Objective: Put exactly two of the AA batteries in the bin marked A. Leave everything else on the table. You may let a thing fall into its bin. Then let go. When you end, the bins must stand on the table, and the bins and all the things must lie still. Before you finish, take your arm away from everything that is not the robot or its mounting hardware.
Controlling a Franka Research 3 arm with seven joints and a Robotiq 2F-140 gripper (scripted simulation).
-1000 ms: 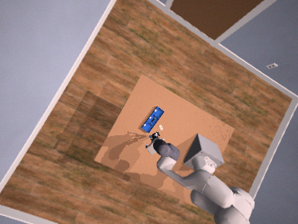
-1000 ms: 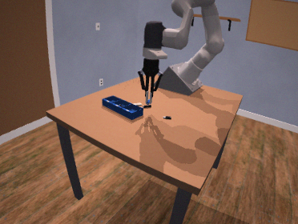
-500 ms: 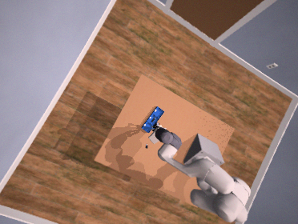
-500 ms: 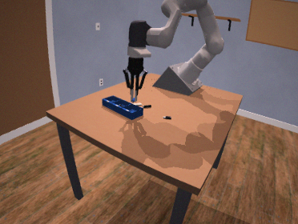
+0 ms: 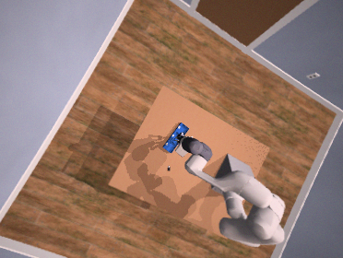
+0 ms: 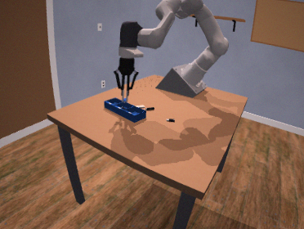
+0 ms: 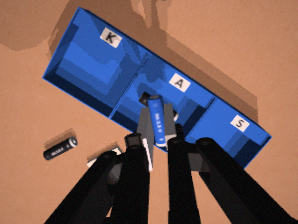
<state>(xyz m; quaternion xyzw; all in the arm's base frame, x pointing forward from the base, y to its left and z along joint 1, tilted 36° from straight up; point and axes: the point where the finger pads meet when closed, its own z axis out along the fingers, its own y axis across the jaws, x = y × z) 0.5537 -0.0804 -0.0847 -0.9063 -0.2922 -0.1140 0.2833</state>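
Over the far part of the tabletop (image 5: 212,134) (image 6: 184,151), seen from the top, you have the hand (image 5: 181,137) (image 6: 124,99) (image 7: 158,118) close to the three-part blue tray (image 5: 169,146) (image 6: 130,112) (image 7: 95,70); your arm hides much of what lies beneath it.

From the exterior view, your hand points straight down at the tray, its fingers nearly together. A dark battery (image 6: 149,109) (image 7: 60,148) lies just beside the tray, and another small battery (image 6: 170,120) (image 5: 169,168) rests farther off on the bare wood.

From the wrist view, you see the fingers drawn in on a blue battery (image 7: 157,121), gripped between the pads over the middle bin, marked A. Something dark (image 7: 144,98) shows behind it, perhaps a battery already in A, though you cannot be sure. A pale card-like thing (image 6: 140,106) lies outside the tray.

You appear to be at the drop step. Check that the battery is inside A's walls, lower a little if needed, then open gently. Confirm the count before fetching another or drawing clear.

The tool (image 5: 179,138) (image 6: 125,99) (image 7: 158,118) has moved from beside the blue three-part bin (image 5: 168,146) (image 6: 133,116) (image 7: 111,118) to above it.
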